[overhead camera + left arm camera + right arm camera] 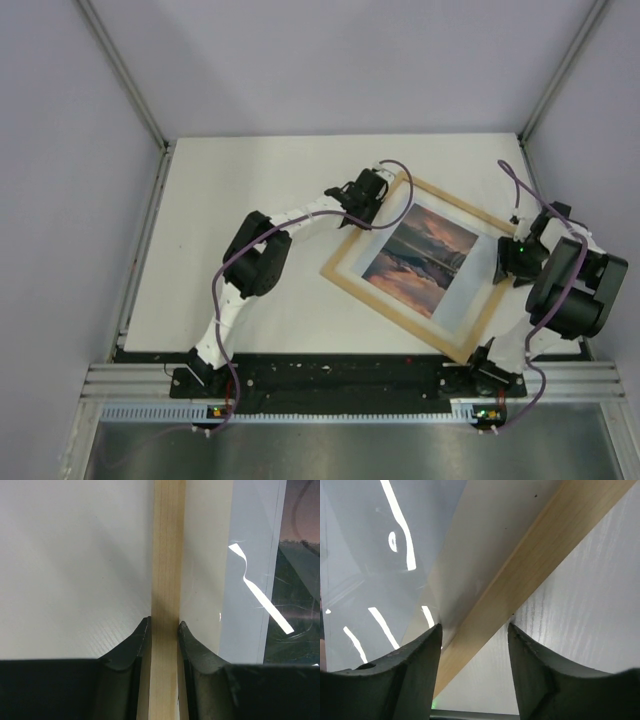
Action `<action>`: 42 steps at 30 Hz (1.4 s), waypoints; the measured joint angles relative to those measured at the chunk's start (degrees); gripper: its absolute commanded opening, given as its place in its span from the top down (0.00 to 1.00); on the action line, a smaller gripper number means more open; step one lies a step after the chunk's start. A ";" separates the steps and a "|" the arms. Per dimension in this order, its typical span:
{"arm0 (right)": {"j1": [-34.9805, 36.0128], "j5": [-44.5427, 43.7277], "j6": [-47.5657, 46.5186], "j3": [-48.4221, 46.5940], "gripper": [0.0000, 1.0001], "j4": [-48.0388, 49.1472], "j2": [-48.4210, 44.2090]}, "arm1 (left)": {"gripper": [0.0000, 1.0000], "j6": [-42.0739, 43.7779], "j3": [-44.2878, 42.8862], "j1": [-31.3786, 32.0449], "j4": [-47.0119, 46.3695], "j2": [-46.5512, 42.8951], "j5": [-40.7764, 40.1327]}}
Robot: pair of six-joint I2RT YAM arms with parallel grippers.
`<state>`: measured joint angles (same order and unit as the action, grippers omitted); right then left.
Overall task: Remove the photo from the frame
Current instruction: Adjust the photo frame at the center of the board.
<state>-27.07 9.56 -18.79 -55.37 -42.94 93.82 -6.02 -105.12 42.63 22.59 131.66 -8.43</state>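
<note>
Just one frame (pixel 167 580) and one photo (pixel 420 258) are seen, with the frame's rim clamped between the left jaws and straddled by the right jaws, spread apart.

One wooden frame (pixel 390 314) is counted, lying on one white surface (pixel 230 200). One photo (pixel 420 258) is seen inside it. Two robot arms are counted, the left arm (pixel 255 262) and the right arm (pixel 575 285), and each is fitted with one pair of jaws, two pairs in all.
</note>
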 measured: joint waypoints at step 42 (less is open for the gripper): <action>18.69 -14.64 2.16 -43.74 1.00 0.87 30.42 | 1.00 -5.84 6.12 -1.88 2.80 -6.03 -4.68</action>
<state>-8.38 -5.08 -16.62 -99.11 -42.06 124.25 -11.86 -99.00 40.75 25.39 125.62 -13.10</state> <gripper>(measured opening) 0.263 0.290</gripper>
